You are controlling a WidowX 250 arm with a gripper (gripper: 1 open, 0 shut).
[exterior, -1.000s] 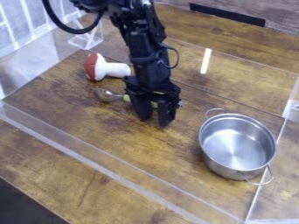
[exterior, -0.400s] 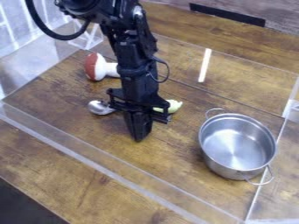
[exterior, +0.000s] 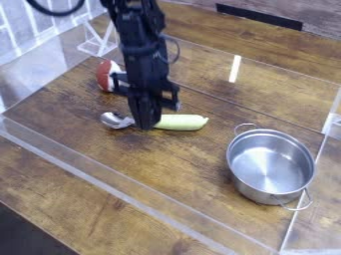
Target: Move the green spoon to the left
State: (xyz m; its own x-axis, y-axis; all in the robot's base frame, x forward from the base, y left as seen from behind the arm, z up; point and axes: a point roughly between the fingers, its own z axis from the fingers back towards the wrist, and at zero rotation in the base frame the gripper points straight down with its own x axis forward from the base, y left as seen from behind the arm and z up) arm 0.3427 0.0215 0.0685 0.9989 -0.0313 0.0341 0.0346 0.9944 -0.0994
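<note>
The green spoon (exterior: 160,122), thick green handle pointing right and shiny bowl left, lies level on the table under the clenched gripper (exterior: 144,122).

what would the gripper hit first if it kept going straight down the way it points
Most likely the green spoon: the shut gripper points down at about the join of its handle and bowl. Depth is unclear, so it could meet the wooden table just beside it.

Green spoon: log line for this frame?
gripper: shut, over spoon neck | green spoon: flat on table | grasp: unclear | pot: right, apart
</note>
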